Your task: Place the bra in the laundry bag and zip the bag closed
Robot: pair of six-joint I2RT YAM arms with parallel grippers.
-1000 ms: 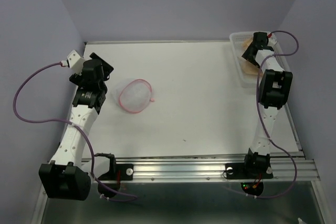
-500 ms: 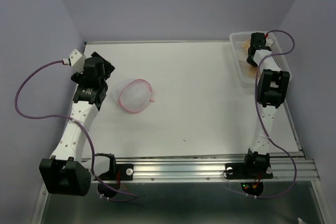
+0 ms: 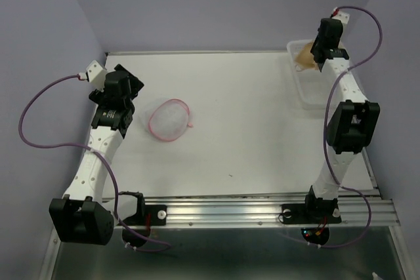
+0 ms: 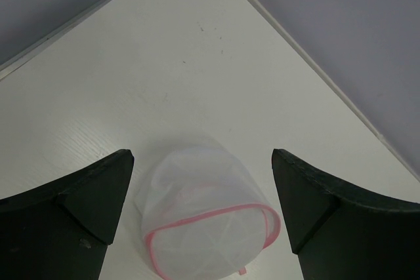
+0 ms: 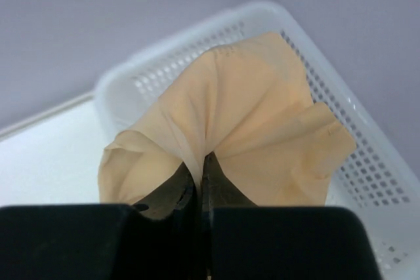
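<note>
Right gripper (image 5: 199, 170) clamped on a pinched centre fold of the bra (image 5: 252, 106). It looks soft, light and floppy, cups drooping either side. Basket (image 5: 367, 155) just beyond. Left gripper (image 4: 200, 157) wide open, laundry bag (image 4: 203, 204) just ahead on tabletop (image 4: 164, 63).

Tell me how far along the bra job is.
Done: the right fingers are shut on the bra, over the basket. In hand: the lift out. Left: the bag sits on the table without it, near the open left fingers; drop in, then zip.
</note>
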